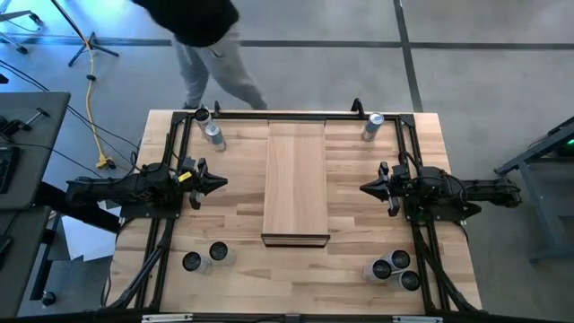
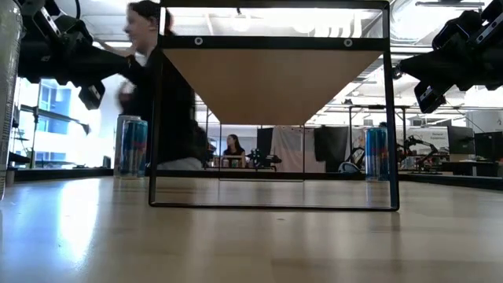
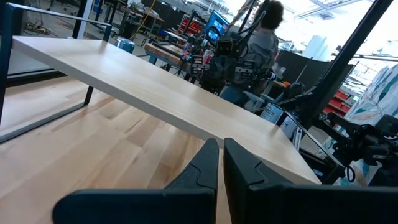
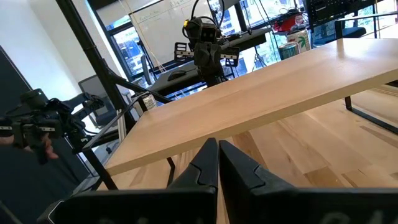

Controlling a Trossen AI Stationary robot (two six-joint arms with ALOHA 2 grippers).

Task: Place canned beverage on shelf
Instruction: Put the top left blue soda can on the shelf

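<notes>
Right now both arms lie stretched low and level over the desk (image 1: 242, 242), one on each side of the shelf (image 1: 296, 179), pointing inward at each other. The left claw (image 1: 220, 184) hangs just off the shelf's left long edge, its two dark fingers (image 3: 205, 165) pressed together with nothing between them. The right claw (image 1: 366, 188) mirrors it off the shelf's right edge, fingers (image 4: 208, 162) likewise closed on nothing. Seen from desk height, both claws ride above the surface, about level with the shelf's top board.

The shelf stands in the middle of the desk, a long light-wood board on a thin black frame, its top bare.

Cans stand in clusters near the desk's corners: two at the far left (image 1: 209, 126), one at the far right (image 1: 372, 126), two at the near left (image 1: 204, 257), and three at the near right (image 1: 395, 267). None is touching either claw.

A person in a dark top (image 1: 202, 36) is at the far edge of the desk, behind the left cans.
</notes>
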